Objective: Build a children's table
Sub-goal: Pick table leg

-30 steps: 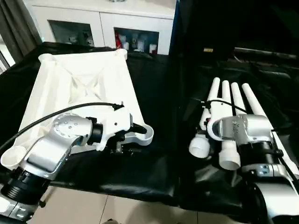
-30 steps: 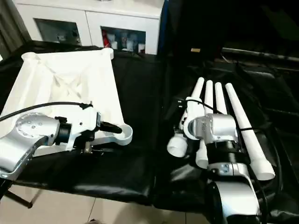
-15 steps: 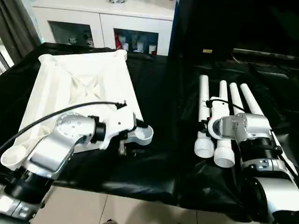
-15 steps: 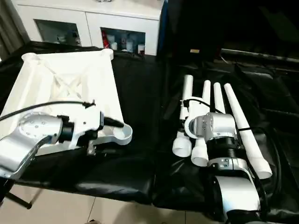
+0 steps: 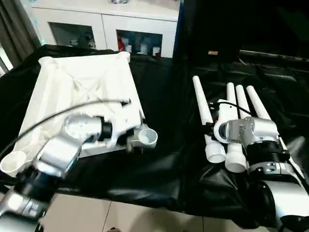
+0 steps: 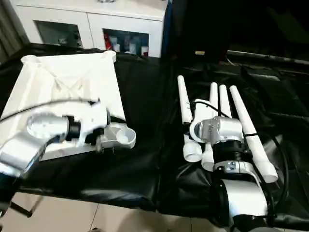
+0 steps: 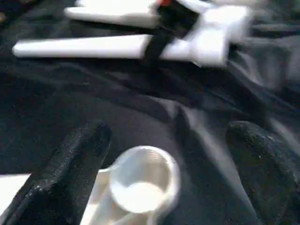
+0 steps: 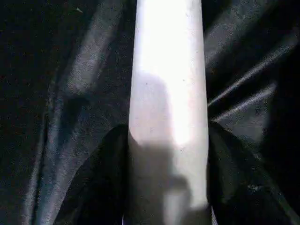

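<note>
The children's table lies in parts on black cloth. Its white top [image 5: 82,94] rests upside down on the left, ribbed underside up. My left gripper [image 7: 171,133] is open, with one black finger on each side of the near right corner socket [image 7: 140,183], touching nothing. On the right lie the white tube legs. My right gripper [image 8: 168,126] is shut on the leftmost leg [image 5: 203,108], which slants away from the three other legs [image 5: 241,104]. Both black fingers [image 8: 105,180] press its sides.
A white cabinet with glass doors [image 5: 111,29] stands behind the table. The black cloth [image 5: 164,169] hangs over the near edge, with pale floor tiles below. A black cable [image 5: 58,118] arcs over my left forearm.
My right gripper has closed on the leftmost leg and swung its far end leftward, away from the others. My left gripper has opened wider and is still moving over the corner socket.
</note>
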